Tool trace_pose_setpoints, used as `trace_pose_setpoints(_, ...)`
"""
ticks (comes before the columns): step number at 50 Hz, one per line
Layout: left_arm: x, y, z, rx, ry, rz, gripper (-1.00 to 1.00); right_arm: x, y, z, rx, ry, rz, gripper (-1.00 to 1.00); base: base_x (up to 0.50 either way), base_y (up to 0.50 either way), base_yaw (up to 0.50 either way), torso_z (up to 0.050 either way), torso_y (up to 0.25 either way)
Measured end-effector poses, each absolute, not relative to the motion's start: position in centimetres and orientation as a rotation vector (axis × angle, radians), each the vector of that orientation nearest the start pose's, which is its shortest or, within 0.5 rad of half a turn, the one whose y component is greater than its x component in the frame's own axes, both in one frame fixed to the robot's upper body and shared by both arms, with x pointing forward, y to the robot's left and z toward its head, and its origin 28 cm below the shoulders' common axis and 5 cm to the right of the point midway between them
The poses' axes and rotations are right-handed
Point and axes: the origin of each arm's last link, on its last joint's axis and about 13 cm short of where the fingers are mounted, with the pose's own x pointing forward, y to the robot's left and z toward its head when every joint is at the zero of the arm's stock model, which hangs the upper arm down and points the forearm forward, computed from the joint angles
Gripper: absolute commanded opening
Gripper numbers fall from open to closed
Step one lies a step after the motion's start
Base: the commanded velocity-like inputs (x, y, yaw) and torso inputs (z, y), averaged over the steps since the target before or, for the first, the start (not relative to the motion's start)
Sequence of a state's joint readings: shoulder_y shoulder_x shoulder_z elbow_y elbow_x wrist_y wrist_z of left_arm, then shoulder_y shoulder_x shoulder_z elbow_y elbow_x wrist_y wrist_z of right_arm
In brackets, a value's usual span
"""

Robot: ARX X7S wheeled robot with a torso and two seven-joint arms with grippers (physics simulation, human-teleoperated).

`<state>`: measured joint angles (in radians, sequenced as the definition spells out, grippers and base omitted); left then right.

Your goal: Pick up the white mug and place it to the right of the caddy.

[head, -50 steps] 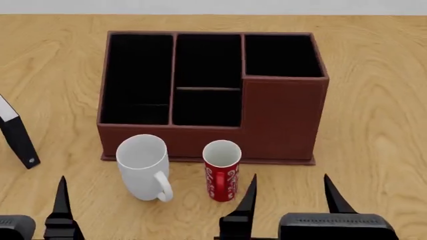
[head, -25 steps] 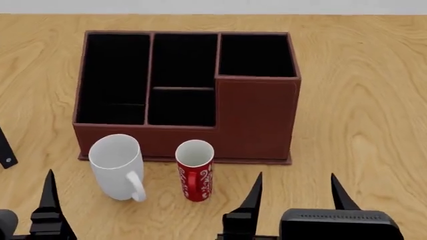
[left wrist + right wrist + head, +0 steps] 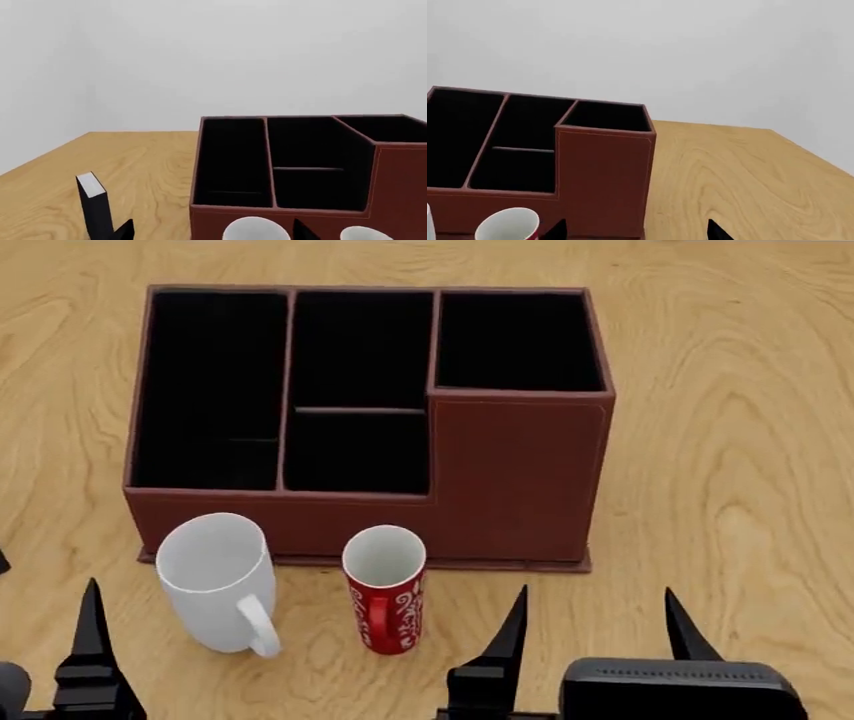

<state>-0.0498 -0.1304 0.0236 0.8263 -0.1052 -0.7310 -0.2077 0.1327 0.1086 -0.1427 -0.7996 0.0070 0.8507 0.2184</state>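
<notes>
**White mug upright at the caddy's front wall, both grippers empty**

Head view: Stood upright on the light wood-grain bench point(image 3: 747, 420), the plain glossy white cylindrical mug point(image 3: 214, 580), loop handle turned toward the bench's near edge. Sat just in front of the left part of the front wall of the large dark red-brown leather-look caddy point(image 3: 514, 480) with black-lined compartments and a taller right-hand section; whether touching it could not be told. Just beside the mug, on its right and apart from it, stood the slimmer red mug with white swirl pattern point(image 3: 384, 590), also upright. Bare bench wood to the right of the caddy. Near the bench's near edge, right gripper point(image 3: 594, 625) spread wide, both black pointed fingers up, nothing between them. Left gripper showing only one black finger point(image 3: 91, 625) at the near-left; spread not judged here.

Left wrist view: Caddy point(image 3: 400, 170) seen from its front, white mug's rim point(image 3: 257, 231) at the frame's edge before it, red mug's rim point(image 3: 363, 234) beside. Two dark fingertips of the left gripper point(image 3: 210, 231) set well apart, released, one on each side of the white mug's rim, holding nothing. Small black book-like box with a white edge point(image 3: 93, 207) upright toward the bench's left side.

Right wrist view: Caddy's taller section point(image 3: 604, 175) ahead, red mug's rim point(image 3: 508, 225) low before it. Two fingertips of the right gripper point(image 3: 637, 231) apart and empty.
</notes>
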Motion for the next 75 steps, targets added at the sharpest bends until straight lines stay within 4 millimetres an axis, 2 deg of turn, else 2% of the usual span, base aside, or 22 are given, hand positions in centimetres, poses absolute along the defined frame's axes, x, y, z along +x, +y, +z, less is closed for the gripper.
trace_pose_setpoints(29,18.4,21.9,14.2,0.043,-0.152,0.115,1.0,18.9,-8.7,15.5,-0.124,-0.097,-0.067,1.0,0.0,0.0,0.0,0.0,-0.233)
trace_pose_setpoints(38,18.4,23.2,14.2,0.078,-0.149,0.171,1.0,18.3,-7.5,16.5,-0.138,-0.105,0.029,1.0,0.0,0.0,0.0,0.0,0.0)
trace_pose_setpoints(58,18.2,26.5,14.4,0.134,-0.146,0.321,1.0,17.3,-3.2,17.8,-0.16,-0.098,0.298,1.0,0.0,0.0,0.0,0.0,0.0)
trace_pose_setpoints(75,18.3,28.9,14.1,0.158,-0.13,0.435,1.0,18.6,0.2,18.9,-0.22,-0.1,0.47,1.0,0.0,0.0,0.0,0.0,0.0)
